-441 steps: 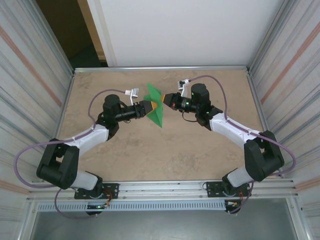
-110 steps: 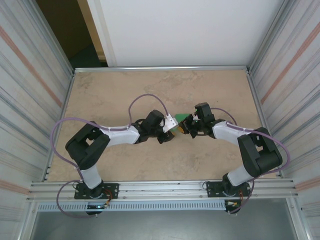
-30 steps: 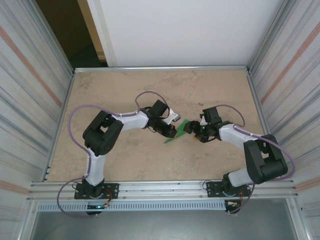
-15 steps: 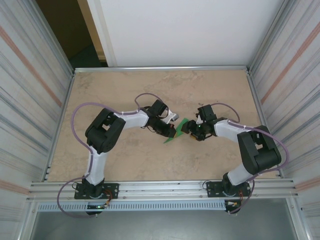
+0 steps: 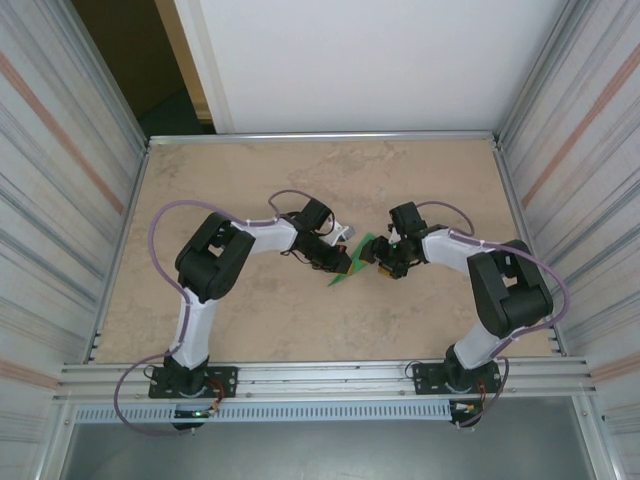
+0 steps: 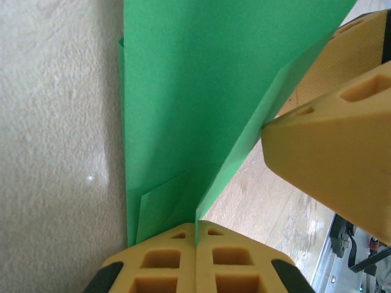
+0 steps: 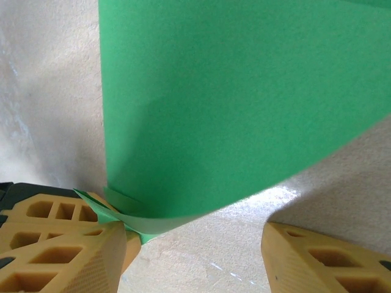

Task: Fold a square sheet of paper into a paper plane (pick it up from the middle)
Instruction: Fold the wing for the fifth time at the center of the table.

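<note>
The green sheet of paper (image 5: 353,263), folded to a creased, pointed shape, sits mid-table (image 5: 250,180) between the arms, one edge pinched tight in the left gripper (image 6: 197,228), while the right gripper (image 7: 194,233) stands parted around another flap, one pad touching it.

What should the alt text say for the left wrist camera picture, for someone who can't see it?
The left gripper, shut, pinches the bottom edge of a folded square sheet of paper, bright green, which rises up the frame. At right, the right gripper's yellow fingers reach the paper's slanted edge; beige table lies at left.
</note>
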Motion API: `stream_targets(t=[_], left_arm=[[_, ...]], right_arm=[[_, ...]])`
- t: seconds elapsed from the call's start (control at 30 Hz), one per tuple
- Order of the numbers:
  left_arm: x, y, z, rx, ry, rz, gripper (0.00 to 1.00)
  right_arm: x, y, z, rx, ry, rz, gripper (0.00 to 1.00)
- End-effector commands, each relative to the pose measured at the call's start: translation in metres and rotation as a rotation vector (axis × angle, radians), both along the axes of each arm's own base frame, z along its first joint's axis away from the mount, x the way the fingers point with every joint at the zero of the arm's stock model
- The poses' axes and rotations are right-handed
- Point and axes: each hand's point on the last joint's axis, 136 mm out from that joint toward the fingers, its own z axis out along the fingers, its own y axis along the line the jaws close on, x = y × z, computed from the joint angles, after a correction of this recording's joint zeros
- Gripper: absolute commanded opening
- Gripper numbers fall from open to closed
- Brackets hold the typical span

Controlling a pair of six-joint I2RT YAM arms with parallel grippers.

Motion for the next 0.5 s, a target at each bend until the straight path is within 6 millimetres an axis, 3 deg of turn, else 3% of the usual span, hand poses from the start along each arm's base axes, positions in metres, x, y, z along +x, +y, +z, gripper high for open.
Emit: stream_targets(t=[0.0, 0.23, 0.33, 0.47], left_arm=[[0.001, -0.001, -0.001, -0.005, 0.037, 0.009, 0.03], [0.003, 0.001, 0.011, -0.02, 0.019, 0.016, 0.1], [0.005, 0.0, 0.032, -0.047, -0.027, 0.025, 0.16], [0.005, 0.006, 0.043, -0.039, -0.07, 0.047, 0.23]], right_arm=[[0.001, -0.008, -0.026, -0.083, 0.044, -0.037, 0.6], [-0.003, -0.013, -0.043, -0.126, 0.109, -0.064, 0.59], [-0.004, -0.014, -0.047, -0.139, 0.126, -0.069, 0.59], [-0.004, -0.013, -0.049, -0.142, 0.134, -0.066, 0.6]])
